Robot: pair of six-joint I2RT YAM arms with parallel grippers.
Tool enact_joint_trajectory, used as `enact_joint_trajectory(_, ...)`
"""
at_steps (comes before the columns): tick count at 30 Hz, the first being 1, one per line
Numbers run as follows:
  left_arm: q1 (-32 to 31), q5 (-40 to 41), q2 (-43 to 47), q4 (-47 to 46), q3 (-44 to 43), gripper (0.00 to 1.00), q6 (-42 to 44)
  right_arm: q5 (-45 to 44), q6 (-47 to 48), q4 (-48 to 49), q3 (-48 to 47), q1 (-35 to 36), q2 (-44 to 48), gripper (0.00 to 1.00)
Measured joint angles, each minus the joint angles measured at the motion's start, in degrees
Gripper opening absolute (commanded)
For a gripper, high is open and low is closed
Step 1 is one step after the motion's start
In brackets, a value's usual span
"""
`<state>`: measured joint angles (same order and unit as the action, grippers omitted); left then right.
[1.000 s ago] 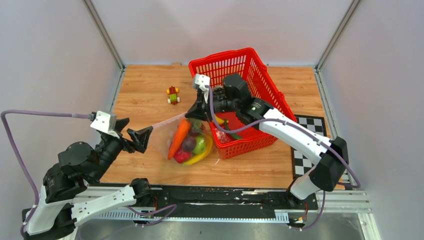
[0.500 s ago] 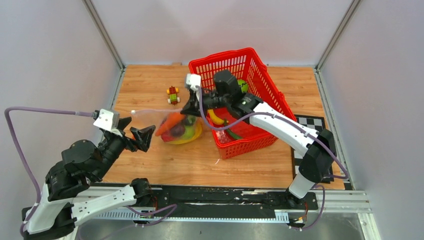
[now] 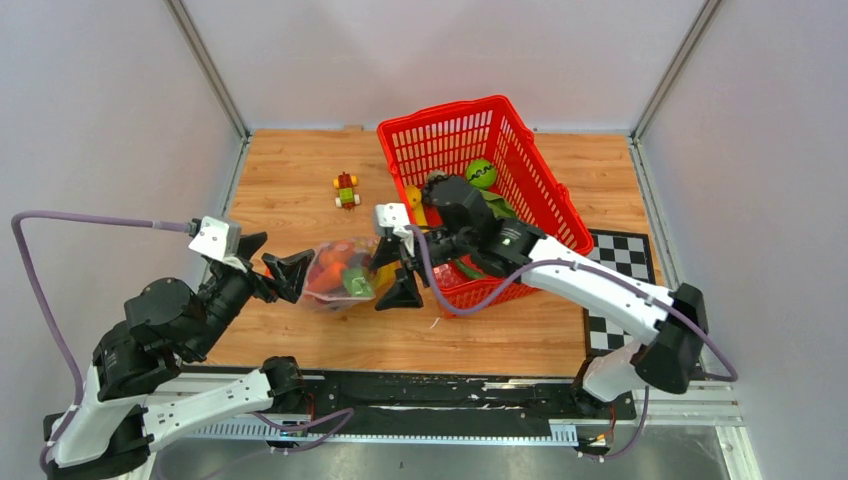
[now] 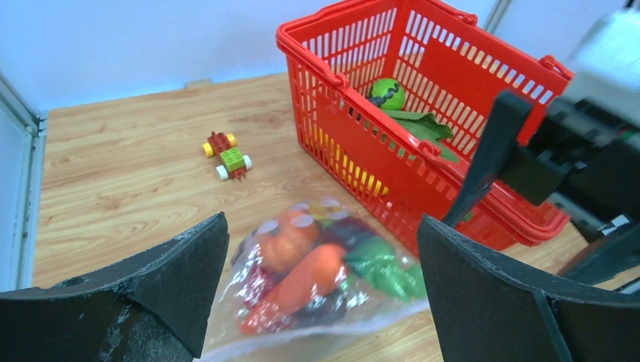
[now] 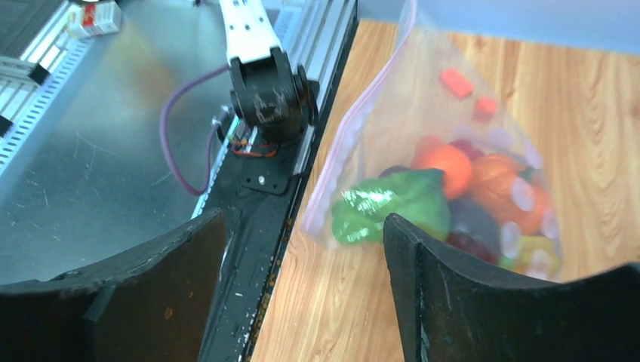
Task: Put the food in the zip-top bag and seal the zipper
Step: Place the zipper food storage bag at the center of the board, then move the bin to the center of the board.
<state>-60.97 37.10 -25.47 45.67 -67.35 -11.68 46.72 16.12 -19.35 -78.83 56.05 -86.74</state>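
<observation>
With the left gripper (image 4: 321, 226) and right gripper (image 5: 302, 219) both gaping empty, we should pinch the zipper (image 5: 351, 136) of the zip-top bag (image 3: 335, 270) at one end and press along it

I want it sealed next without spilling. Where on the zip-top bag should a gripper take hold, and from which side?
Take the zip-top bag by its zipper, the thin pinkish strip, near one end. The food bulges the body, but this flat margin fits between fingers. It faces the table's near edge, so probably approach from there with the right gripper.
</observation>
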Motion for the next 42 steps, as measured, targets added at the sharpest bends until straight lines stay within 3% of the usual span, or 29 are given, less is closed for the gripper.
enact_joint_trajectory(5, 0.0, -0.7, -0.7, -0.1, 0.0, 1.0, 0.0, 0.9, -3.1, 4.2, 2.0, -0.3, 6.6, 0.77)
enact_joint_trajectory(8, 0.0, -0.7, -0.7, -0.1, 0.0, 1.0, -0.2, -1.4, -4.7, 5.7, 2.9, -0.3, 8.3, 0.71)
enact_joint_trajectory(16, 0.0, -0.8, -0.7, -0.1, 0.0, 1.0, -0.8, -15.2, -11.4, 5.7, 4.0, -0.3, 2.2, 0.6)
enact_joint_trajectory(21, 0.0, -0.8, -1.1, -0.1, 0.0, 1.0, -0.9, -25.7, -12.9, 1.0, -0.6, 0.2, -4.7, 0.61)
enact_joint_trajectory(31, 0.0, -0.8, -1.7, -0.1, 0.1, 1.0, -1.0, -45.7, -13.3, -9.2, -4.1, -1.1, -8.3, 0.61)
enact_joint_trajectory(36, 0.0, -0.5, -2.3, -0.1, 1.0, 1.0, -1.4, -46.9, -13.3, -12.8, -1.2, -5.7, -8.3, 0.63)
enact_joint_trajectory(42, 0.0, 3.5, -4.8, 0.9, 4.5, 1.0, -4.0, -33.9, -15.8, -8.2, 4.7, -5.2, -3.2, 0.71)
